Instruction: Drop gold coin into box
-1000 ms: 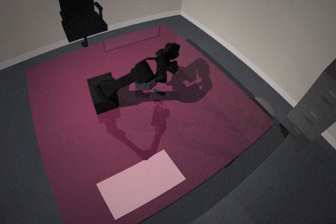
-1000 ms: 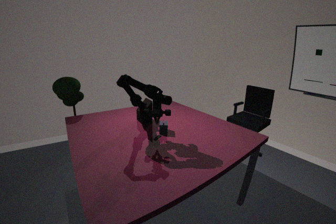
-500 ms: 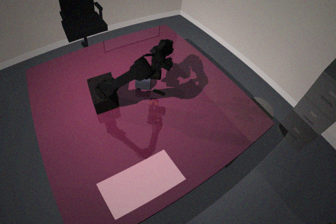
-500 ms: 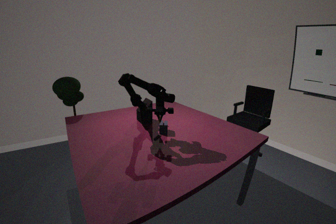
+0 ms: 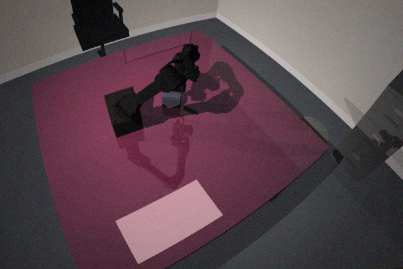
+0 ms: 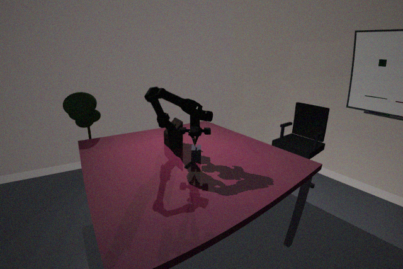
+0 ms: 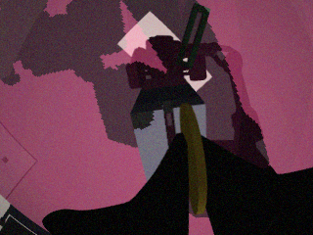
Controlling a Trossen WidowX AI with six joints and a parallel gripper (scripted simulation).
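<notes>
The coin (image 7: 196,164) is seen edge-on in the wrist view as a thin olive-gold strip, clamped between the two dark fingers of the gripper (image 7: 196,206), which are closed tight on its faces. Its free edge points toward 12 o'clock in that view and sits over the grey box (image 7: 152,137), whose lid appears directly ahead of the coin's lower rim. The slot itself shows as a dark strip in the lid just left of the coin, and the rim has not yet entered it. The empty green holder (image 7: 194,31) lies on the table beyond the box, at about 12 o'clock from the coin, apart from the box.

The step in hand is judged to be the lowering of the coin into the slot. It would be done well if the coin's plane were kept in line with the slot's long axis and the descent kept straight and slow, since the opening is only a little wider than the coin. The grip should be released only once the lower rim is guided inside; an early release risks the coin tipping flat onto the lid.

In the exterior view the arm (image 6: 169,98) is seen raised from its base (image 5: 123,114), folded at the elbow, with the wrist turned straight down so that the fingers hang vertically just above the box (image 6: 195,147) on the red table (image 6: 130,174).
</notes>
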